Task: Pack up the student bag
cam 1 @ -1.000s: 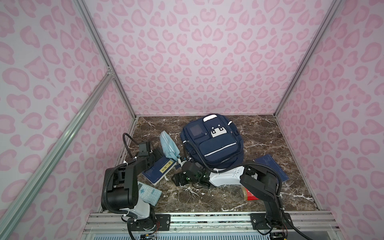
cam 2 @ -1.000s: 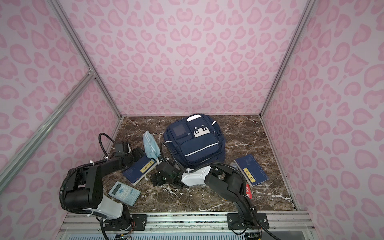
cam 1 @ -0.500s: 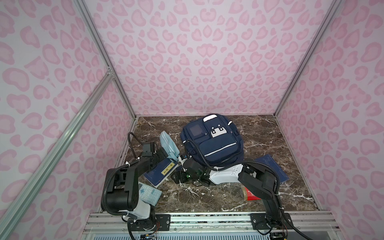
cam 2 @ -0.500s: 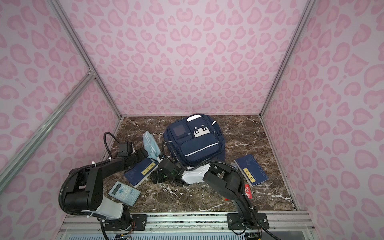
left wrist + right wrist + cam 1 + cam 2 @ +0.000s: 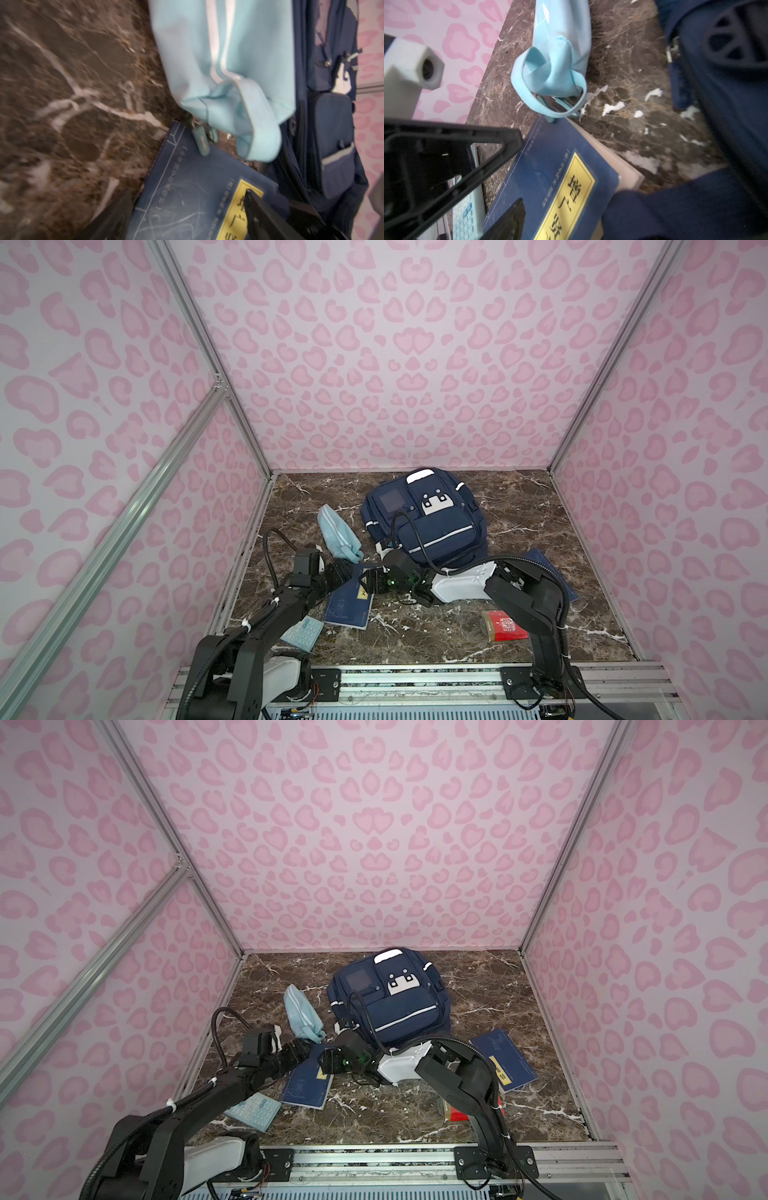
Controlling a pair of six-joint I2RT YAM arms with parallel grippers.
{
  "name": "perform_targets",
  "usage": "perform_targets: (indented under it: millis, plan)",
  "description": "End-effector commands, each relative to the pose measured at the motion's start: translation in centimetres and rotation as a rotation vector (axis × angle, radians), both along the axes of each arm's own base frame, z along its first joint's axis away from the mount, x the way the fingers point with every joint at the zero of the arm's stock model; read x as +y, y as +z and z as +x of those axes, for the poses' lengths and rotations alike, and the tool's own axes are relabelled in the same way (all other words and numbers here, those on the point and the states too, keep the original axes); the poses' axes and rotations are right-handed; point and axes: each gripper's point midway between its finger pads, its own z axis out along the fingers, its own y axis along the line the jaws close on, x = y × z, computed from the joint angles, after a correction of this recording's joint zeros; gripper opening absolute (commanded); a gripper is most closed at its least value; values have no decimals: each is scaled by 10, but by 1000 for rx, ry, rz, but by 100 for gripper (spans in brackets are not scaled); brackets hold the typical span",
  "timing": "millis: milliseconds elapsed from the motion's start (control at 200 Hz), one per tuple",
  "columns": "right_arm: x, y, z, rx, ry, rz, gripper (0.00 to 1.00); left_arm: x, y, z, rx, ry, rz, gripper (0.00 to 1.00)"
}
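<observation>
- Looking at the student bag (image 5: 432, 526) now: navy woven cloth, matt, with shiny white stripes across it.
- Pouch (image 5: 337, 534) just beside the bag: pale-blue cloth, soft, with a ribbed weave in its strap.
- Book (image 5: 348, 602) near the bag: scuffed matt blue paper cover and a glossy yellow label.
- Calculator (image 5: 302, 633), beyond the book from the bag: smooth plastic.
- Tabletop (image 5: 519, 497) under the bag: a polished marble look with a faint sheen.
- Frame post (image 5: 580, 414) behind the bag: brushed metal.

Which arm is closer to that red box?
Right. The right arm rises beside the red box, covering its edge; the left arm lies far off, over the calculator.
</observation>
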Motion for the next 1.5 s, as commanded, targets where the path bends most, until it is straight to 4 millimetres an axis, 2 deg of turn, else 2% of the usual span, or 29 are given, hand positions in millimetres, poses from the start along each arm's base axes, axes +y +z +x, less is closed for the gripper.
perform_targets:
  millis: [0,105,190,270,345,395,465,540,635,775,860,925,995,1100,1170,1285,1400,1465,1495]
  plan:
    - [-30,-20,-5,70,-33,-68,79,-10,5,-12,-4,-1,-30,85]
    - [-51,-20,-11,86,-34,-130,82,-4,8,-18,-17,8,17,84]
    - [-70,-13,-16,84,-53,-188,85,5,2,-22,15,4,98,83]
    - [-85,-10,-29,106,-55,-233,87,14,-1,-26,36,15,203,81]
    - [-91,-8,-47,113,-49,-242,86,17,-3,-31,38,13,265,81]
    - [-83,-5,-61,125,-20,-209,84,13,-5,-31,40,3,251,81]
    - [-60,1,-83,141,51,-138,83,7,-12,-32,54,-20,225,80]
    - [-37,3,-95,165,84,-65,83,0,-18,-32,65,-39,198,78]
    - [-23,-1,-90,174,69,-26,84,-1,-20,-31,63,-40,194,78]
    - [-18,-19,-76,194,17,-47,84,-5,-20,-32,49,-62,174,73]
    - [-13,-22,-72,206,9,-20,82,-11,-22,-33,49,-77,142,70]
    - [-10,-22,-67,207,1,12,75,-10,-24,-35,52,-74,138,69]
    - [-12,-22,-63,198,-2,19,60,-10,-25,-36,55,-78,144,68]
    - [-16,-19,-61,173,1,-6,42,-8,-25,-37,56,-73,152,69]
    - [-12,-16,-60,165,20,15,36,-9,-23,-37,48,-73,140,69]
    - [0,-13,-59,167,49,57,32,-14,-19,-37,37,-83,111,69]
    - [-2,-15,-59,162,44,39,17,-12,-18,-40,39,-84,117,69]
    - [-4,-9,-60,152,49,44,1,-12,-17,-42,38,-87,119,69]
    - [-4,-7,-61,148,57,39,0,-12,-15,-41,32,-84,117,69]
